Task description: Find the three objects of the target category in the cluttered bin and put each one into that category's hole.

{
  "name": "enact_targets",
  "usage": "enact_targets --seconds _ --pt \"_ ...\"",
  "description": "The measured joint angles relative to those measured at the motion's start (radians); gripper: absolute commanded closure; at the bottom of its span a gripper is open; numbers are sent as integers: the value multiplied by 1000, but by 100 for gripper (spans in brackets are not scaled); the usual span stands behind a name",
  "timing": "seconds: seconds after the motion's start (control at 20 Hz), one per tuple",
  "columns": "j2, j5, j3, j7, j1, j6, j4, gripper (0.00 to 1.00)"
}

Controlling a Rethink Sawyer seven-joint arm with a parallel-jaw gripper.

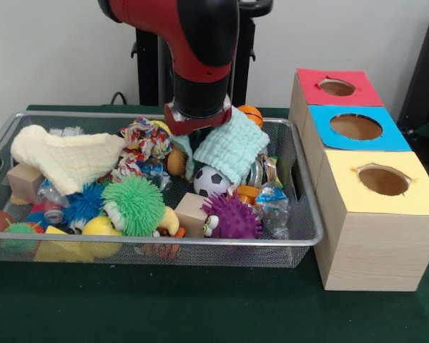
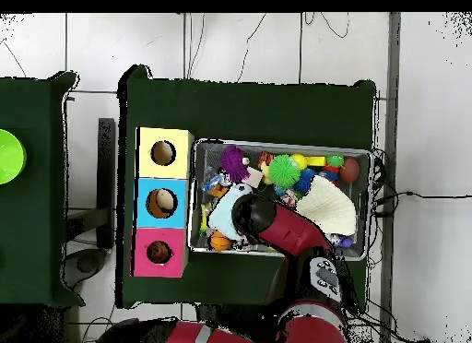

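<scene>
Hand [image 1: 191,123] low over the rear middle of the bin [image 1: 164,241], its tip sunk behind a mint cloth [image 1: 232,146] and a knotted rope toy [image 1: 144,139]. Closed or closing, but cannot tell whether holding anything; overhead view no help either, the arm [image 2: 286,230] covering that spot from above.

Likeliest target: small orange-tan lump [image 1: 175,163], wedged between rope toy and mint cloth, just beside a soccer ball [image 1: 211,182]. Looks like one of the plush animals, though mostly covered and too little showing to be sure or to read a long axis. Seen from the front, lying just below the wrist and slightly toward the camera, so almost straight under the hand. No striped tiger plush made out anywhere; possibly buried under the cream cloth [image 1: 64,161] or among the green spiky ball [image 1: 134,204] and purple spiky ball [image 1: 234,216] at the near side.

Red hole [image 1: 336,87] off to the picture's right of the hand in the front view, past the bin's side rim, at about the same depth: farthest of the three boxes on the green tabletop [image 1: 200,307]. Nothing seen inside it from here.

Judgement: search stage, no delivery evident. Mint cloth the main risk, likely to snag and lift along with the plush.
</scene>
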Motion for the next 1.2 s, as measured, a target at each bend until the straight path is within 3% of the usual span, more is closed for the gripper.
enact_targets --seconds 0.8,1.05,1.2 --pt "3 -1 -16 19 -15 -34 -49 100" --pt "-16 -1 -38 25 24 61 -80 100" --pt "-48 3 -42 42 54 173 -101 100"
